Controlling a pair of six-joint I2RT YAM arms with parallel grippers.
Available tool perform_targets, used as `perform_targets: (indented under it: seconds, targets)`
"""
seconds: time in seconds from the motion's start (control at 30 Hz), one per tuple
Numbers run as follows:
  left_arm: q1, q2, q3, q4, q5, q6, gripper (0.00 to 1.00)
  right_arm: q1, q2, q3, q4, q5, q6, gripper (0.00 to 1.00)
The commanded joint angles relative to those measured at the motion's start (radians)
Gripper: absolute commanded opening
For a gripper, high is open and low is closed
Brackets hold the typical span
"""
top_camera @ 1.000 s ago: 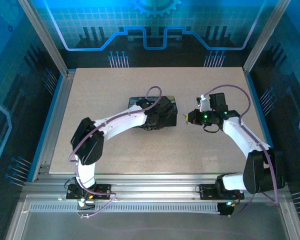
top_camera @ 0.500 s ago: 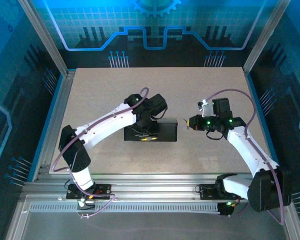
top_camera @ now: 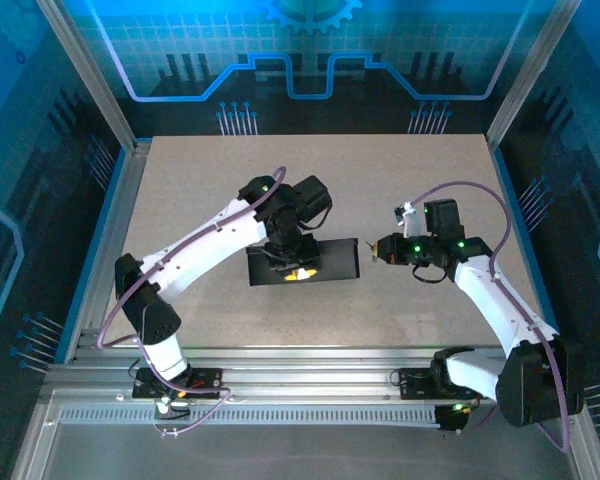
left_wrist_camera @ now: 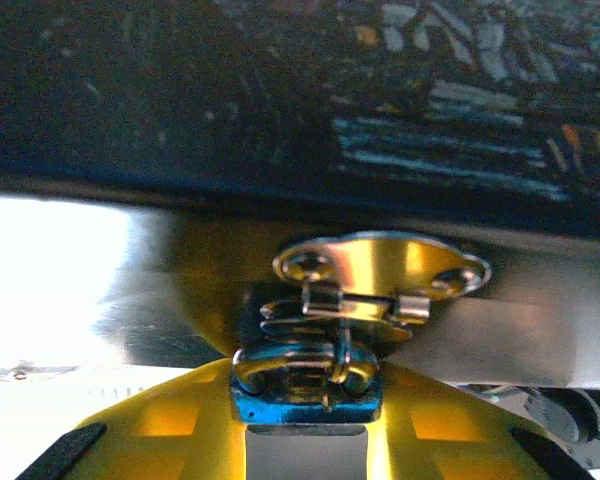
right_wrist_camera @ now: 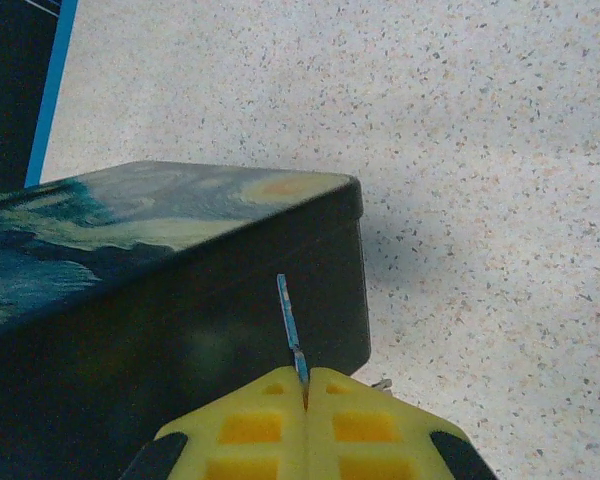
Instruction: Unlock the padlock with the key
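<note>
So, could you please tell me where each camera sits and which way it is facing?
Top camera: above and behind the arms, looking down on the table; both arms show, left claw at the box, right claw just right of it.
Left wrist: faces the box's latch up close; its yellow fingers pinch the padlock.
Right wrist: faces the box's side across the table; its shut fingers pinch the key.
All three views share the box.

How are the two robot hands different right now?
The left gripper grips the padlock on the box; the right gripper pinches the thin key. Left jaws stand apart around the lock; right jaws are pressed together. The left hangs over the box, the right beside it. Both have yellow fingers.
</note>
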Motion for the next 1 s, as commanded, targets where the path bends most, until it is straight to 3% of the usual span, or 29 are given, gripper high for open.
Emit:
perform_targets:
  seconds: [0.0, 0.17, 0.6, 0.97]
  targets:
    - [0.024, -0.011, 0.030, -0.056, 0.045, -0.005, 0.12, 0.018, -0.021, -0.022, 0.015, -0.026, 0.011, 0.00]
    - [0.054, -0.018, -0.002, -0.037, 0.098, -0.011, 0.13, 0.019, -0.039, -0.037, 0.010, -0.015, 0.015, 0.00]
    - [0.081, 0.082, 0.044, -0.103, 0.108, 0.045, 0.24, 0.022, -0.040, -0.033, 0.014, -0.004, 0.020, 0.00]
    - [0.146, 0.122, 0.081, -0.126, 0.097, 0.098, 0.49, 0.022, -0.028, -0.025, 0.022, -0.004, 0.025, 0.00]
